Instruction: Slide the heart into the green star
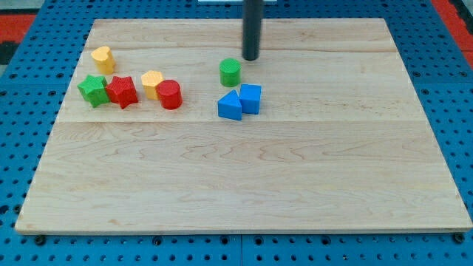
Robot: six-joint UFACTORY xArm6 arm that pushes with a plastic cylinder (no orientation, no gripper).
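Observation:
A yellow heart-like block (103,58) lies near the board's upper left. The green star (92,89) sits just below it with a small gap, touching a red star (122,91) on its right. My tip (251,58) rests on the board near the top centre. It is far to the right of the heart and just up and right of a green cylinder (230,72). It touches no block.
A yellow hexagon-like block (152,83) and a red cylinder (169,94) sit together right of the red star. A blue triangle (230,106) and a blue cube (250,97) touch below the green cylinder. The wooden board (244,185) lies on a blue pegboard.

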